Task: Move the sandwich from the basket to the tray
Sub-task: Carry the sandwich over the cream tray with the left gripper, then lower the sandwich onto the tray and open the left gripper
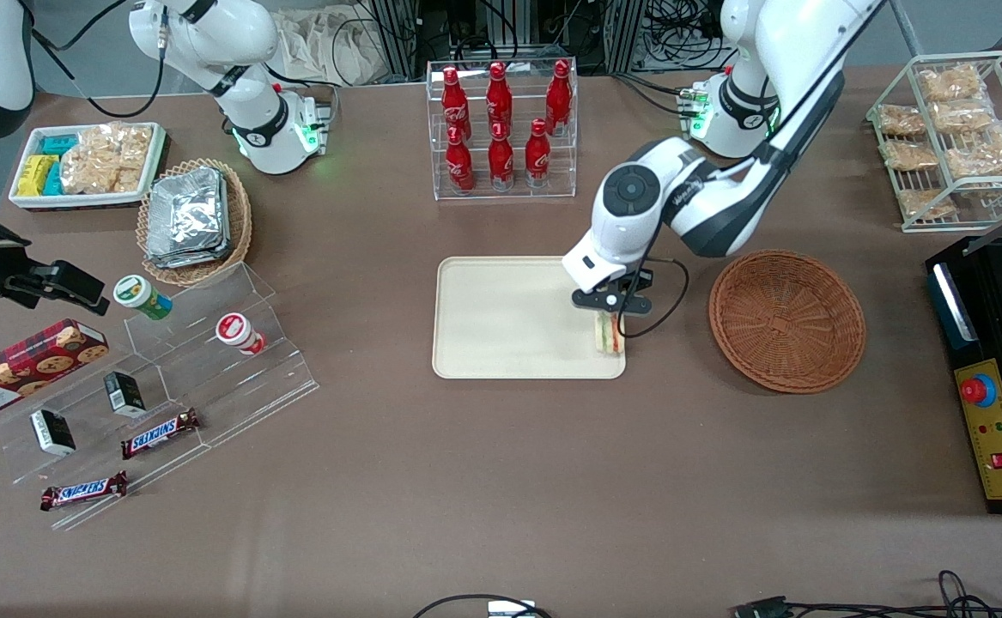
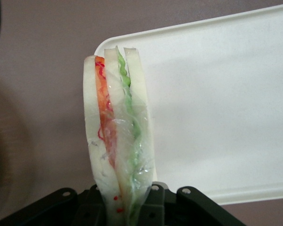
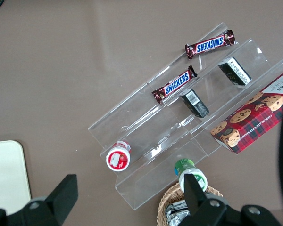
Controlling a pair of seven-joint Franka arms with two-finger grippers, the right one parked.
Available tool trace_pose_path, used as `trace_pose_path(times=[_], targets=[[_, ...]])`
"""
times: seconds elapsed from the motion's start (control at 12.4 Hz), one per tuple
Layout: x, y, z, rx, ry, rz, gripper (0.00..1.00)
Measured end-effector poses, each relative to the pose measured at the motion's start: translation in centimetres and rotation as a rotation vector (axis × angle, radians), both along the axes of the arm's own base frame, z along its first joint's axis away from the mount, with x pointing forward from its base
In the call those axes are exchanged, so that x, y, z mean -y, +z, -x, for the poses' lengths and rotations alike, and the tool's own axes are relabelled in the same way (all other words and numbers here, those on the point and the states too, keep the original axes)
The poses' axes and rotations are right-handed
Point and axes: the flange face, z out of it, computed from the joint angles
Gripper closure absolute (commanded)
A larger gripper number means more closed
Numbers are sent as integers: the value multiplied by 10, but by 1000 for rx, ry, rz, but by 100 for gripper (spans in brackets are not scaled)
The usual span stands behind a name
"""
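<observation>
Now my gripper (image 1: 610,319) is clamped tight on the sandwich (image 1: 610,335), holding it over the tray (image 1: 501,319) corner nearest the basket (image 1: 786,320), which sits just beside

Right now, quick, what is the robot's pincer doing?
Left arm's pincer: shut on the sandwich, holding it over the corner of the tray nearest the basket.
</observation>
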Motion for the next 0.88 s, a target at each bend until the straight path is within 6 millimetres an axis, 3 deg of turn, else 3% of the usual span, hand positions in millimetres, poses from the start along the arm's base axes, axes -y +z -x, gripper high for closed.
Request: trace_pose_path(times=[0.48,0.64,0.72,0.8,0.88], targets=[[0,-63,-1,16,36,2,81],[4,-67,-1,28,46,7,77],[5,-67,-1,30,47,6,45],[5,-67,-1,31,49,6,0],[5,-67,0,31,52,5,0]])
